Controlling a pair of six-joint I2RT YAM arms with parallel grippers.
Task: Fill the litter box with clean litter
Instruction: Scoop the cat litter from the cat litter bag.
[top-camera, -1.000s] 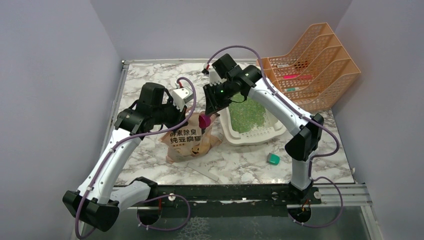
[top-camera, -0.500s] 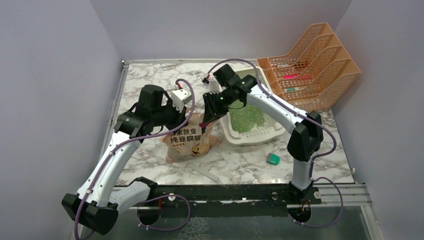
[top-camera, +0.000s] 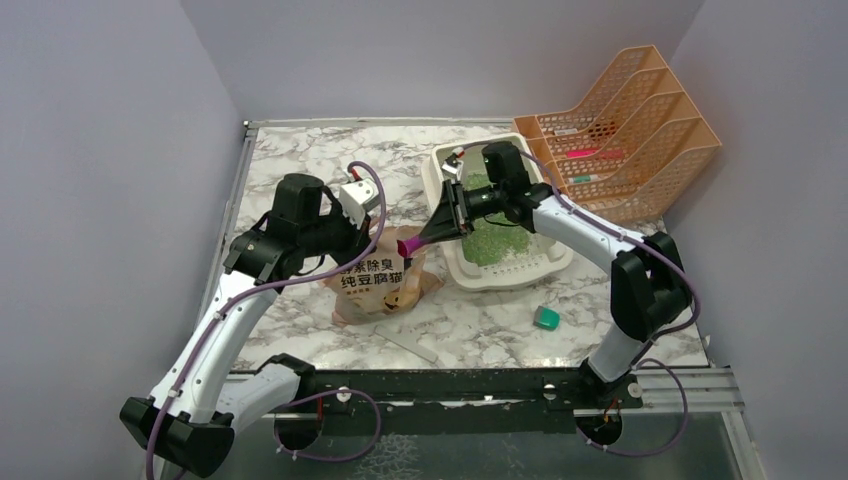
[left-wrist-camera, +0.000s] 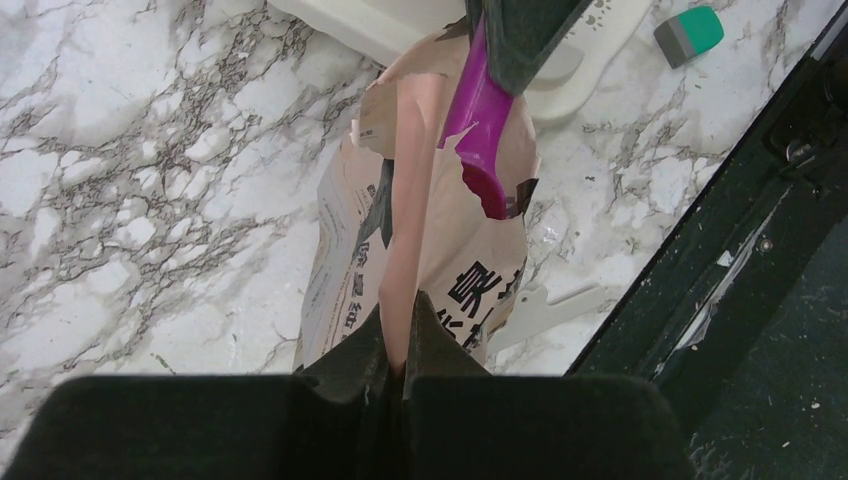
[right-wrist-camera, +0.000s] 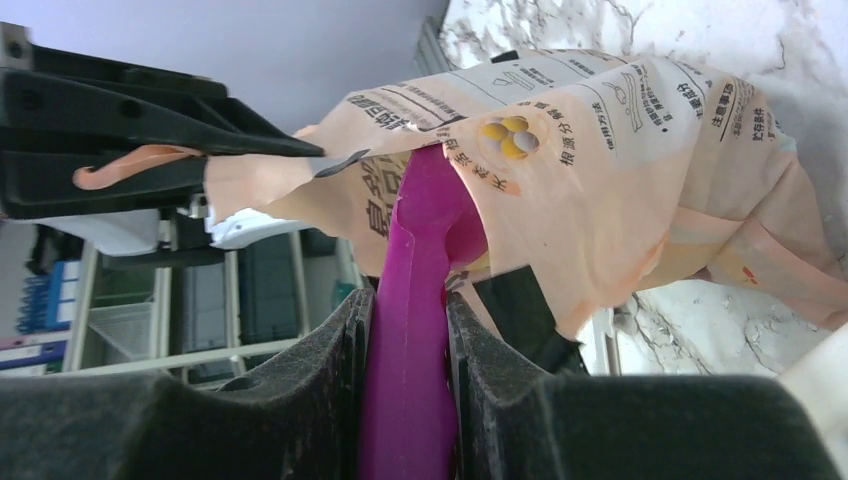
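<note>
The cream-white plastic litter box (top-camera: 510, 277), a rounded tray with a flared rim, sits on the marble-patterned tabletop (top-camera: 300, 170) just right of a crumpled tan paper bag (top-camera: 385, 285) printed with dark characters. The left fingers (left-wrist-camera: 350, 365) are pinched shut on the bag's torn upper edge, holding its mouth up. The right fingers (right-wrist-camera: 330, 350) clamp the smooth magenta plastic scoop (right-wrist-camera: 425, 215) by its handle, its bowl at the bag's opening. Since half a second ago the right forearm has swung flatter across the box and its elbow farther right; the left arm has barely moved. The clean litter (top-camera: 495, 235), fine bright green granules, covers part of the box floor.
</note>
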